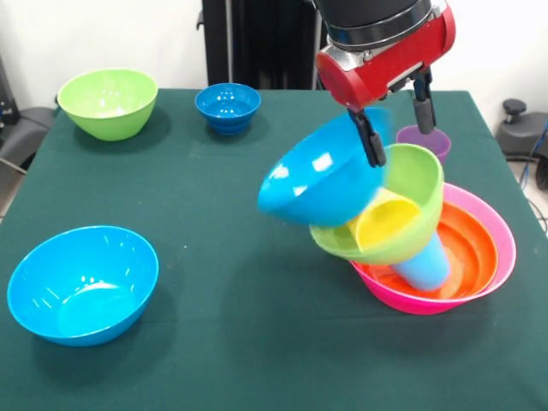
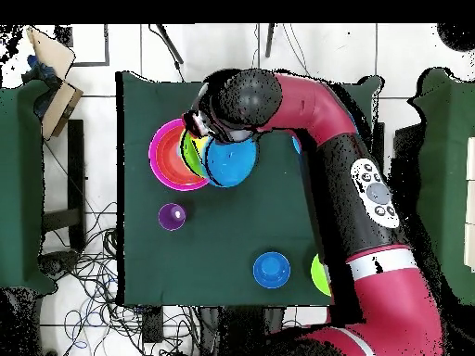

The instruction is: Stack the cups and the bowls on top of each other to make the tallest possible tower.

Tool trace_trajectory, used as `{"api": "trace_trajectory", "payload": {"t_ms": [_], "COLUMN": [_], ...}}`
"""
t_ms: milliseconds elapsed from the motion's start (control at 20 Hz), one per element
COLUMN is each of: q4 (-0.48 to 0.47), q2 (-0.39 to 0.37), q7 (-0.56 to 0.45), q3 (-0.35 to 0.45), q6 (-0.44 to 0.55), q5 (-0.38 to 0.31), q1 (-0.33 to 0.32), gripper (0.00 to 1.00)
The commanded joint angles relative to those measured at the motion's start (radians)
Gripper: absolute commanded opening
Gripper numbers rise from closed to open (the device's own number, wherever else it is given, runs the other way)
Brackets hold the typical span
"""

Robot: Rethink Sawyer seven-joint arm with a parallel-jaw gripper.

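Gripper with fingers spread apart, one finger at the rim of a tilted bright blue bowl. Bowl leaning on the tower: lime green bowl with yellow cup, light blue cup, orange bowl, pink bowl at right of the table. Purple cup behind.

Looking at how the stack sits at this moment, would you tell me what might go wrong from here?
1. The bright blue bowl is tipping, free of the open gripper, rim against the lime green bowl; already released, it is falling towards the table.
2. That green bowl holds the tipped yellow cup and leans on the light blue cup in the orange bowl, so a nudge could topple the pile out of the pink bowl.
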Motion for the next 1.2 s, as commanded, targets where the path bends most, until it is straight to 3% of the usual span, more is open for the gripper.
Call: {"api": "trace_trajectory", "payload": {"t_ms": [50, 800, 1200], "q4": [-0.03, -0.146, -0.134], "q2": [0.034, 0.096, 0.049], "q7": [0.115, 0.11, -0.025], "q3": [-0.068, -0.083, -0.117], "q6": [0.106, 0.141, 0.271], "q5": [-0.011, -0.017, -0.104], "q1": [0.039, 0.074, 0.061], "gripper": [1.0, 1.0, 1.0]}}
